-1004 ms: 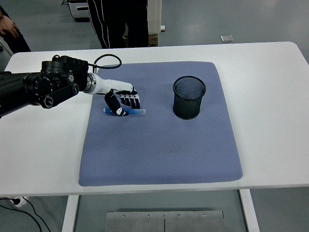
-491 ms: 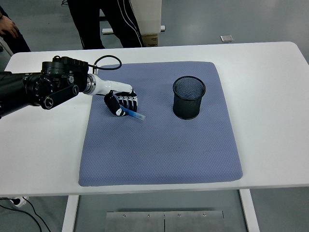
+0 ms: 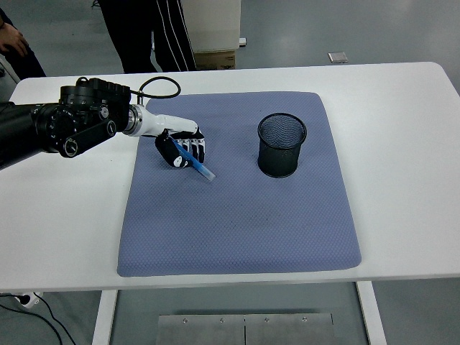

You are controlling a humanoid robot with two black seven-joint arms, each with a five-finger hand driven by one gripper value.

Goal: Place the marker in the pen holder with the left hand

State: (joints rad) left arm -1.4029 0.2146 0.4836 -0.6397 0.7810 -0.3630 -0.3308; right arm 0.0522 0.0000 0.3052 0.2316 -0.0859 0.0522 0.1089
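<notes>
- The robot's left hand [image 3: 182,149] curls its fingers around a blue marker [image 3: 195,164], gripping its upper end over the blue mat [image 3: 237,230].
- The marker slants down and to the right, its tip clear of the hand.
- A black mesh pen holder [image 3: 282,144] stands upright on the mat, well apart to the right.
- A person [image 3: 147,32] stands beyond the white table [image 3: 402,180].

A white rectangular table [image 3: 402,129] carries a blue-grey textured fabric mat [image 3: 237,215] across its middle. Beyond the table's far edge stand a person's dark trouser legs with white side stripes [image 3: 147,32], with a small square grey floor plate [image 3: 338,57] farther right.
</notes>
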